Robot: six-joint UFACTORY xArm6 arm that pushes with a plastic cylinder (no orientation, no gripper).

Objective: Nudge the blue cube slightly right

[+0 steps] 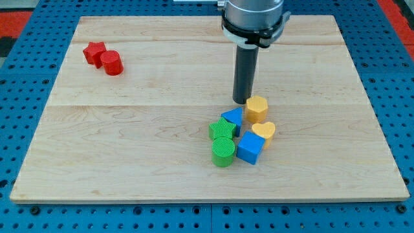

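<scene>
You're looking at a pale wooden board on blue perforated flooring. At ten o'clock, a red star touches a red cylinder, near the board's left edge. Just below centre cluster a green star, green cylinder, blue wedge-like block, blue cube, yellow heart and yellow hexagonal block. My tip, a bare rod with no jaws to open, sits at the cube's twelve o'clock, beside the hexagonal block. Bare board lies at three o'clock.

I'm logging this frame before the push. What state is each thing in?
my tip: down on the board, beside yellow hexagon block
blue cube: touching yellow heart block
blue triangular block: in cluster
green star block, green cylinder: touching
red star block, red cylinder: touching
</scene>
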